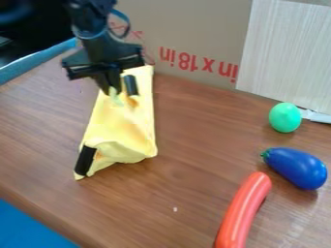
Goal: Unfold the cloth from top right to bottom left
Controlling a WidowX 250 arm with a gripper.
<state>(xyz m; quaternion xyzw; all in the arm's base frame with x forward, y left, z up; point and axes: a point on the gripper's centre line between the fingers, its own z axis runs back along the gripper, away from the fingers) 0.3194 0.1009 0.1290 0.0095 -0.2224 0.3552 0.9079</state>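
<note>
Cloth on table, in front of box, long & narrow, one end close to box, wider bunched end away from it. Gripper in front of box, down at cloth's box end; it is set nearly shut, & it has hold of the cloth. Handling est.: v. light, soft, limp; no real risk of breakage, drop harmless. Surface wrinkled & puffed, so prob. >1 layer; grip too deep → whole stack comes along, no unfold. Black strip at end away from box may be stiffer than the yellow, n.b. could resist bending or flop over late. Hold pt: top layer only, free corner/edge at box end, right side; shallow pinch, small bite, firm enough b/c thin fabric can slip out. Avoid mid-panel, would just tent & fall back. Then low lift & slow pull away from box, toward left, so the layer peels instead of dragging. Table looks smooth → lower layer may slide w/ pull; if so, less speed, more lift. Release low, else edge may curl back toward box.
</note>
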